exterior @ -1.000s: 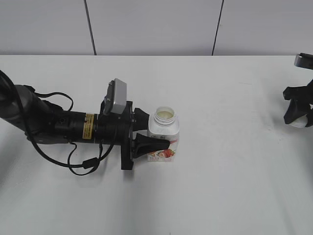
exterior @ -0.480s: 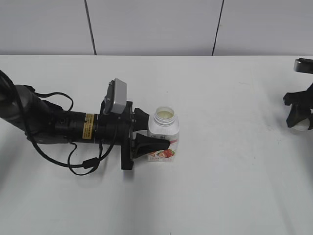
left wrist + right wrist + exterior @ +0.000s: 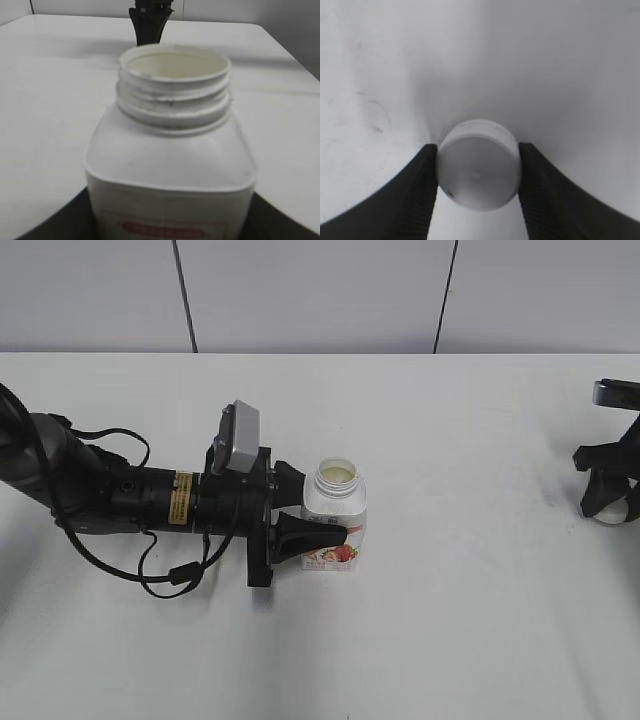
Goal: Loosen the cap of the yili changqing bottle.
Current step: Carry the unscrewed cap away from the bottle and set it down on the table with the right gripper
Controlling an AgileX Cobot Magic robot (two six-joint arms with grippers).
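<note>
Your right hand (image 3: pixel 608 495) has shifted since a second ago: at the far right edge of the desk (image 3: pixel 450 620) it now sits slightly lower in the exterior view, with more of the arm above it showing. Its hold looks the same, both fingers (image 3: pixel 420 185) pressed against opposite sides of the cap (image 3: pixel 479 163), which you can see flat-top-on in the right wrist view, close over the desk surface; whether it touches the desk you cannot tell.

Your left hand (image 3: pixel 300 515) has not budged. It lies low along the desk, clenched around the body of the yili changqing bottle (image 3: pixel 334 518), one dark finger (image 3: pixel 305 536) crossing the strawberry label. That bottle stands upright near the middle of the desk, well apart from the cap, its threaded neck open and pale contents showing inside, just as before
</note>
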